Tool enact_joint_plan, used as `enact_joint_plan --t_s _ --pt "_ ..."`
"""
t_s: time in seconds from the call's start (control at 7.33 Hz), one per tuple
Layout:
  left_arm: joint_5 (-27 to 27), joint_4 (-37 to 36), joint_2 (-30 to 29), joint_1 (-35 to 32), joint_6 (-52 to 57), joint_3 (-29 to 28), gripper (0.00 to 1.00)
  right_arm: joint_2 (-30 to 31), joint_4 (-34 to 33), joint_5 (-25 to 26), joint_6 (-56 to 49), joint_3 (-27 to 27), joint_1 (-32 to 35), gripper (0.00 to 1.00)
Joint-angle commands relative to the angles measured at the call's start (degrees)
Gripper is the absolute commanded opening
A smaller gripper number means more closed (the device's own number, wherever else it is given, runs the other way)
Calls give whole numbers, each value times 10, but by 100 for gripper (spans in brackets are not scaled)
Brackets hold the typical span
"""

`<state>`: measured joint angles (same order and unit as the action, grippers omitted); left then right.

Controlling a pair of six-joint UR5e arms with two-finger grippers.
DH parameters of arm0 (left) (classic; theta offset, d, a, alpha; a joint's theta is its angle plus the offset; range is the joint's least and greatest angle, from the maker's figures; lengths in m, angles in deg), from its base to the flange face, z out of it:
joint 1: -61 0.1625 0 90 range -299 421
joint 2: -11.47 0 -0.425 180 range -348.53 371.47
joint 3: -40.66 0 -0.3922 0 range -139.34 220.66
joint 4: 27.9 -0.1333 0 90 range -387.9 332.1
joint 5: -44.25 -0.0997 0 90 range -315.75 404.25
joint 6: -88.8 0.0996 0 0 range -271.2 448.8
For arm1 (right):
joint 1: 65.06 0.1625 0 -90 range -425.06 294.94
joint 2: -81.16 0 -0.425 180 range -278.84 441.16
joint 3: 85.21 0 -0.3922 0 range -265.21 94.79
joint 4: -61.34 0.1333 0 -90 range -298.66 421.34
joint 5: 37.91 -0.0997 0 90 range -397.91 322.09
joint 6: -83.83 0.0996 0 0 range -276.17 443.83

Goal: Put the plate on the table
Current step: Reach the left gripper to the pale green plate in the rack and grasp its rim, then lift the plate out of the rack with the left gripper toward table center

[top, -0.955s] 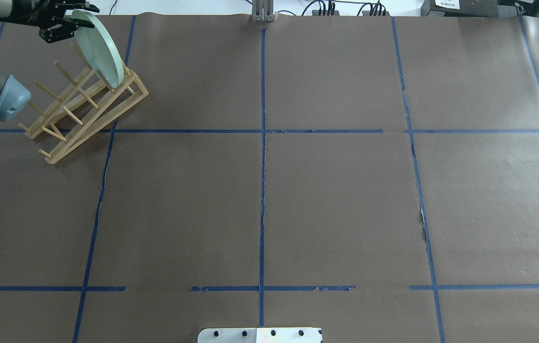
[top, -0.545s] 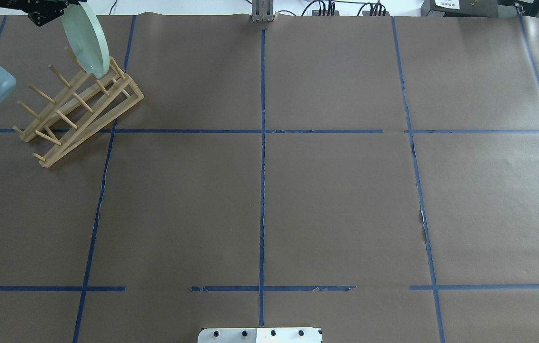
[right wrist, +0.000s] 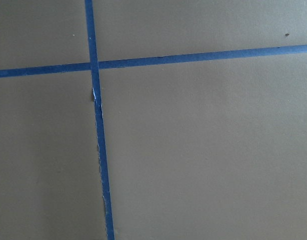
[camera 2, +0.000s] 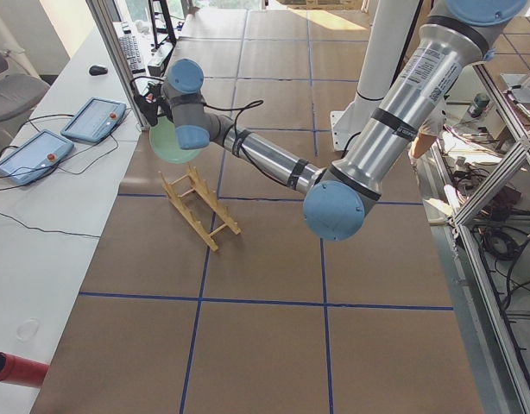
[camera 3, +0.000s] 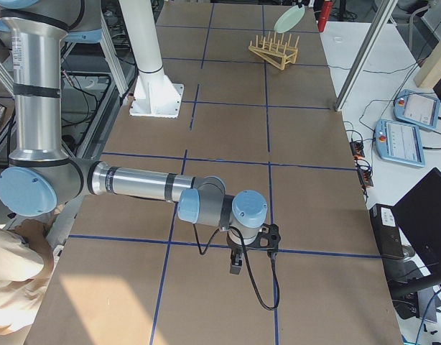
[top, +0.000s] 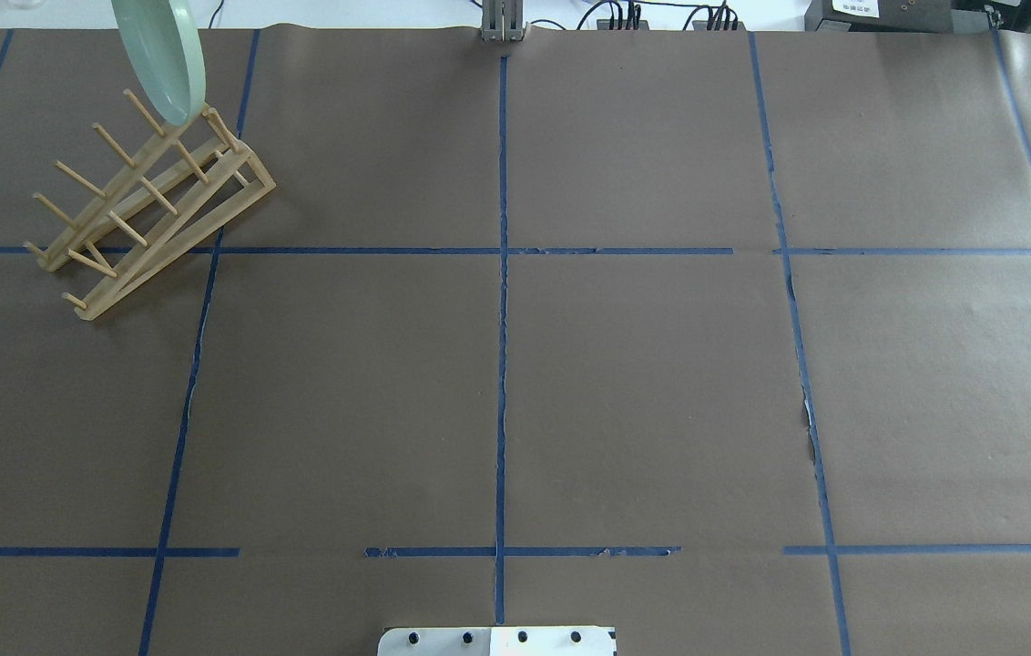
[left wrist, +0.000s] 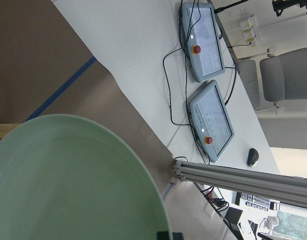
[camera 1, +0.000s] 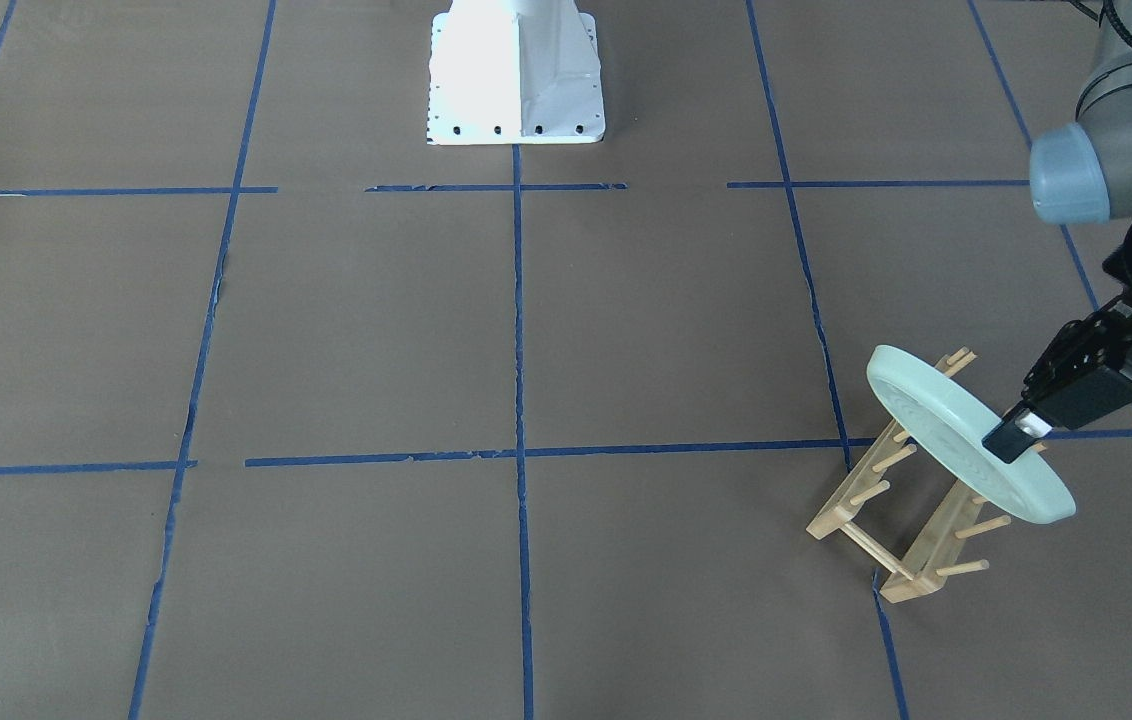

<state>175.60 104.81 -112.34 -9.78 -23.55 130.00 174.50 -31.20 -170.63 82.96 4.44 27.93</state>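
Note:
The pale mint-green plate (camera 1: pixel 946 425) is held on edge, tilted, in the air just above the far end of the wooden peg rack (camera 1: pixel 911 530). My left gripper (camera 1: pixel 1013 438) is shut on the plate's upper rim. In the overhead view the plate (top: pixel 158 55) is at the top left, over the rack (top: pixel 142 210), and the gripper is out of frame. The lower left of the left wrist view is filled by the plate's face (left wrist: pixel 68 180). My right gripper (camera 3: pixel 235 264) hangs low over the brown table (top: pixel 643 383); it is open.
The white robot base (camera 1: pixel 516 75) stands at the table's near-robot edge. Two teach pendants (left wrist: pixel 206 40) lie on the white bench beyond the table's far edge. The right arm (camera 3: pixel 149 183) stretches low over the table's right end.
The plate has risen out of the rack's pegs and moved toward the far edge. The left gripper has left the overhead view. The rack shifted slightly left, then stayed still.

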Motion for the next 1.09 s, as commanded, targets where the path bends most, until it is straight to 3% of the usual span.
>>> enact_joint_plan --t_s 0.0,0.41,0.82,0.95 --pt "-47 -156 -54 73 13 35 0 0 0 0 0 0 0 100" --pt "-227 -403 -97 243 129 43 0 0 0 0 0 0 0 100" --pt "-287 -579 -111 358 251 21 0 0 0 0 0 0 0 100" --pt "-287 -584 -122 374 274 -18 0 0 0 0 0 0 0 100"
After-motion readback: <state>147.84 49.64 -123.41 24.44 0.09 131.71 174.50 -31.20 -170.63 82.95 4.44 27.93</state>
